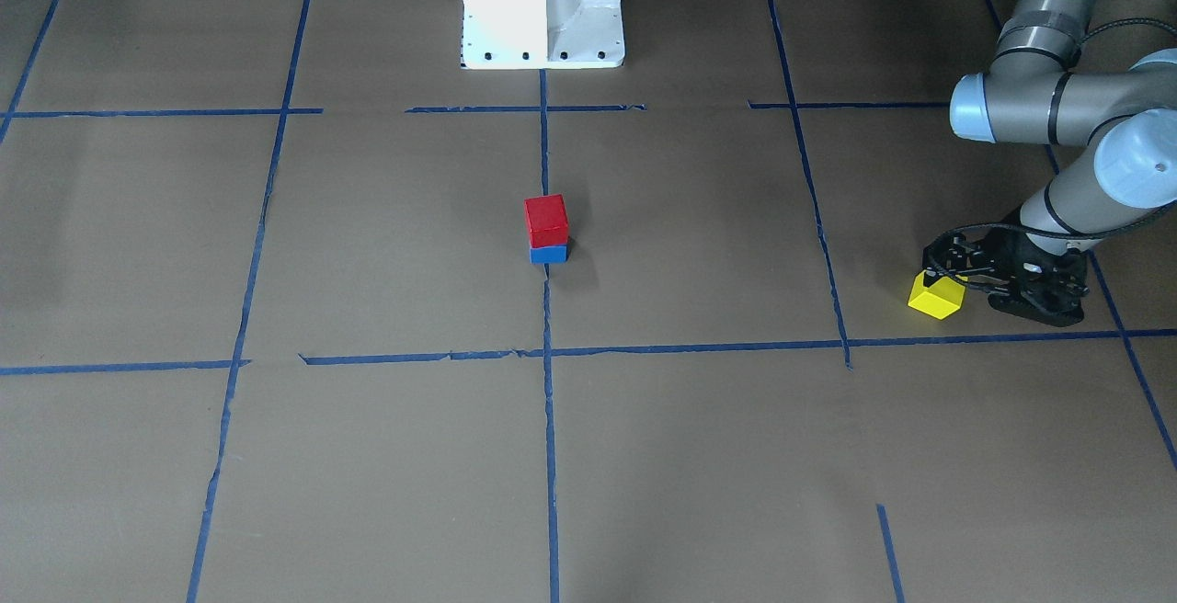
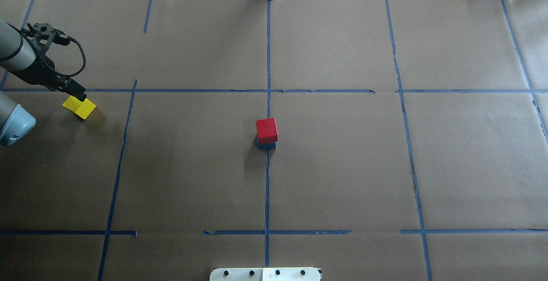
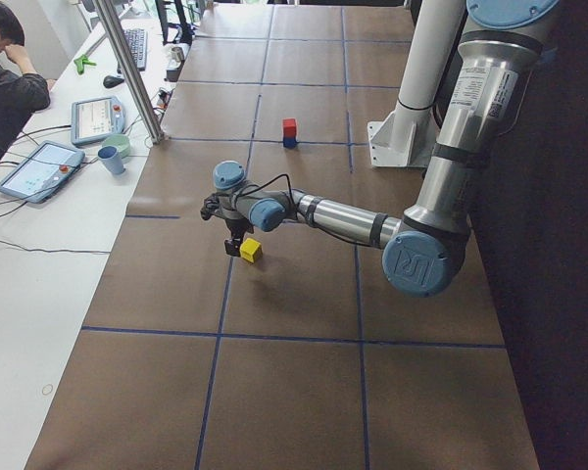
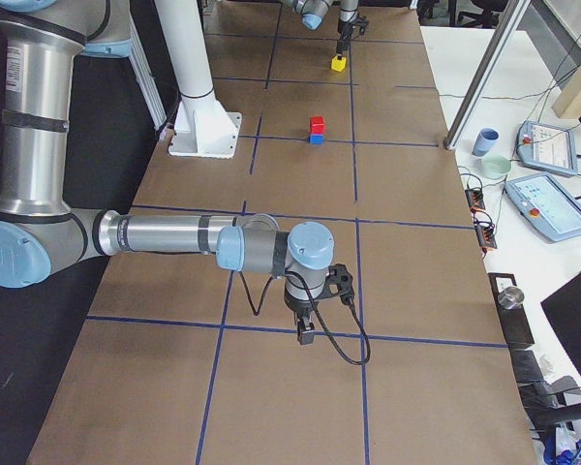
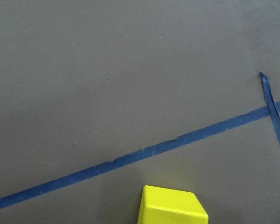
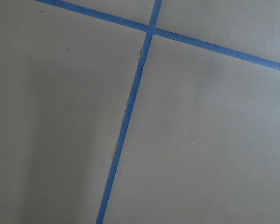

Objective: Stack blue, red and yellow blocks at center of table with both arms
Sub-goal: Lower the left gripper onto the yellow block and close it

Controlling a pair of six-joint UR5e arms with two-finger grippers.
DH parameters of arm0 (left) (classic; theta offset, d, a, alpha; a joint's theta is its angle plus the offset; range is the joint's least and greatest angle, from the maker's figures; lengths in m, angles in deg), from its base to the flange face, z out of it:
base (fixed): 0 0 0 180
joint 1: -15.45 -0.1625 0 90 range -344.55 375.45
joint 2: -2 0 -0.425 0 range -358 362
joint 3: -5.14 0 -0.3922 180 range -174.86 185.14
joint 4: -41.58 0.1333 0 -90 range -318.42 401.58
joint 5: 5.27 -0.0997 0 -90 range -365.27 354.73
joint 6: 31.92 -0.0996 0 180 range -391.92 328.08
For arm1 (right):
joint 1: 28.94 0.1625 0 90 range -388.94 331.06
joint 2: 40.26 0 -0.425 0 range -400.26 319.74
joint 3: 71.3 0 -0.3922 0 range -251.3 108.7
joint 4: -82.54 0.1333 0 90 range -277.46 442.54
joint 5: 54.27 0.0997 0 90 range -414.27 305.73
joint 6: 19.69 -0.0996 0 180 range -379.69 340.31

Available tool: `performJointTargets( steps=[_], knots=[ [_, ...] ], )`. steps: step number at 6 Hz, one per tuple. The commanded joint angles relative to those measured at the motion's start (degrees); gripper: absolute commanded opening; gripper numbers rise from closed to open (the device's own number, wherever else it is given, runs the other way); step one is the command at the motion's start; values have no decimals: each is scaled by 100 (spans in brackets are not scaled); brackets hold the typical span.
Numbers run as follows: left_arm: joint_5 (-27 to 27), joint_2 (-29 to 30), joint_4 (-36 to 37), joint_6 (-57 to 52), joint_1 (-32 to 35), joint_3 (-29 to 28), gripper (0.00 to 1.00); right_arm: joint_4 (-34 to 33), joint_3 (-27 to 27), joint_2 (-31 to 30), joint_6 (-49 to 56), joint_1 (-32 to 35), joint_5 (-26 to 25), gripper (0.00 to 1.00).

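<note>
The left hand [image 1: 953, 274] was right at the yellow block [image 1: 936, 298], far out on the robot's left side of the bench [image 1: 699, 456], well apart from the centre. I could not tell whether its fingers had clamped the block. The red block [image 1: 546, 220] stood on the blue block [image 1: 548, 255] at centre. The right hand [image 4: 308, 335] hung well above the bench, its opening unreadable. The risk, I judged, was that a shallow hold would let the yellow block twist or drop, or a skewed placement would knock the red one off.
</note>
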Motion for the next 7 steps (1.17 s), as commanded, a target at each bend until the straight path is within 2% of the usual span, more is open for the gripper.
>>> performJointTargets(
  steps=[1,5,6,7],
  knots=[
    [-15,-11,-16,48,-197,-44,100,0,0,0,0,0,0,100],
    [-68,51,-33,21,-356,-228,99,0,0,0,0,0,0,100],
    [-77,42,-225,47,-348,-237,31,0,9,0,0,0,0,100],
    [-77,94,-235,74,-356,-168,3,0,0,0,0,0,0,100]
  ],
)
